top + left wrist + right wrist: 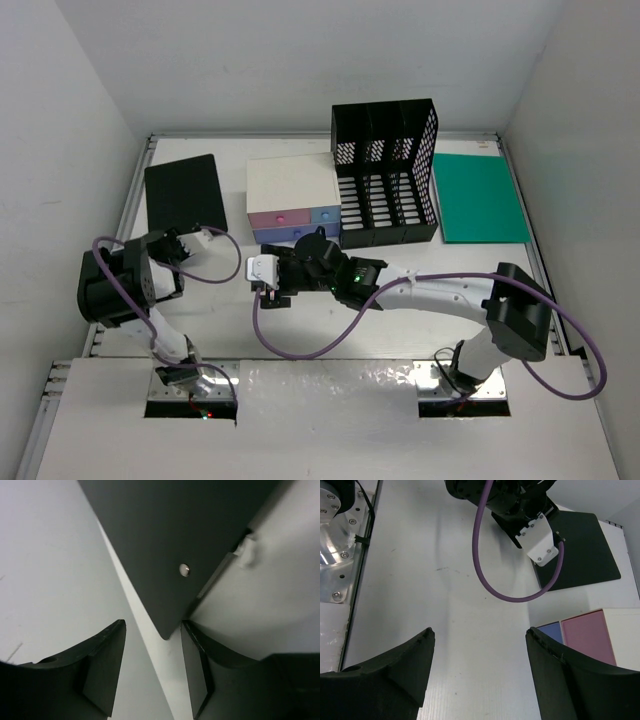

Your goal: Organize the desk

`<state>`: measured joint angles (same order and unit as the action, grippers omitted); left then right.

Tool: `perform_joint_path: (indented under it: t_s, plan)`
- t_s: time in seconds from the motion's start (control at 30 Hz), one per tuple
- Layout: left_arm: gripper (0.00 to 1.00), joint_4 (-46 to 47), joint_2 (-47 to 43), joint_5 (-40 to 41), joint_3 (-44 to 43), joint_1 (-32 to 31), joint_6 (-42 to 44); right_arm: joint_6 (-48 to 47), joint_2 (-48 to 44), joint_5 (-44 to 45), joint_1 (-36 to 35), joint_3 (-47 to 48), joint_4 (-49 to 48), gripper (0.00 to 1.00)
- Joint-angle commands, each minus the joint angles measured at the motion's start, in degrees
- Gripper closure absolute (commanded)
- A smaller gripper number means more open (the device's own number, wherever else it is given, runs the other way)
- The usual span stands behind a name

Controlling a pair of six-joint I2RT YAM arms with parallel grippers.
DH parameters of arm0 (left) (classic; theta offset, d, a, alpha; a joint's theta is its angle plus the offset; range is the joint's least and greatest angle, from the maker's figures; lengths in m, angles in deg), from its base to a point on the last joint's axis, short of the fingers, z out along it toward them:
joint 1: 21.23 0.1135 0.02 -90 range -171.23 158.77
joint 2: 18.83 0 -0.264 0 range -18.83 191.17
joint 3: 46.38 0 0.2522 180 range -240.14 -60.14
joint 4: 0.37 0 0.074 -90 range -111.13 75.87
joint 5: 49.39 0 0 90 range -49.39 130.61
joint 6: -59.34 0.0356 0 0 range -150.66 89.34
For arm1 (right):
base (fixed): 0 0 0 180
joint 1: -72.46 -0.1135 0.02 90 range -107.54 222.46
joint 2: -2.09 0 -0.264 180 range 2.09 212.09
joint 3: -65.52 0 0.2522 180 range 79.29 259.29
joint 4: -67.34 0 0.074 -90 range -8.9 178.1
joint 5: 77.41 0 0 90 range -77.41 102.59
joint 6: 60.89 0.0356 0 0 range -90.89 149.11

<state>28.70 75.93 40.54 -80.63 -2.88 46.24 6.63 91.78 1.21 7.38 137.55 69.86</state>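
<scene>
left gripper (152, 672), fingers apart, sits mid-left in the top view; right gripper (479, 670), fingers apart, reaches to centre frame.

top external: fixed high behind both bases, looking down and forward over the whole desk (400, 335). left wrist: very near the surface, facing down between the left gripper (152, 630) fingers onto one corner of the black board (175, 540). right wrist: higher, looking leftward across the desk between the right gripper (480, 632) fingers; it shares that board, the left arm (515, 510) and the drawer box (585, 635) with the top view.
</scene>
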Motion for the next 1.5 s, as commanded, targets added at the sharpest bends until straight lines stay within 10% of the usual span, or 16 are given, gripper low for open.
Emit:
perform_joint_path:
  t_s: [0.0,0.23,0.53,0.7,0.93,1.47]
  plan:
    - [0.53,6.7,6.1,3.1,-0.7,-0.4,1.8,0.4,-0.7,1.4,-0.6,2.8,0.0,0.28]
    - [0.56,7.7,9.8,2.5,-2.5,-0.5,3.0,-0.5,-3.1,2.5,-0.7,2.3,-0.1,0.28]
    - [1.00,14.3,16.2,1.2,-3.1,-0.8,9.3,-1.2,-6.0,5.1,-0.8,0.4,0.1,0.28]
    - [1.00,16.8,16.4,1.5,-3.5,-0.8,6.0,-1.0,-6.4,6.2,-0.7,-0.6,-0.7,0.28]
    - [1.00,-6.7,0.9,-8.2,-9.9,3.1,-6.0,1.7,2.8,11.0,-0.3,8.2,2.5,0.28]
    - [1.00,-22.5,-8.6,-13.5,-14.7,5.2,-7.9,-20.8,13.9,1.1,-0.2,10.6,-5.7,0.40]
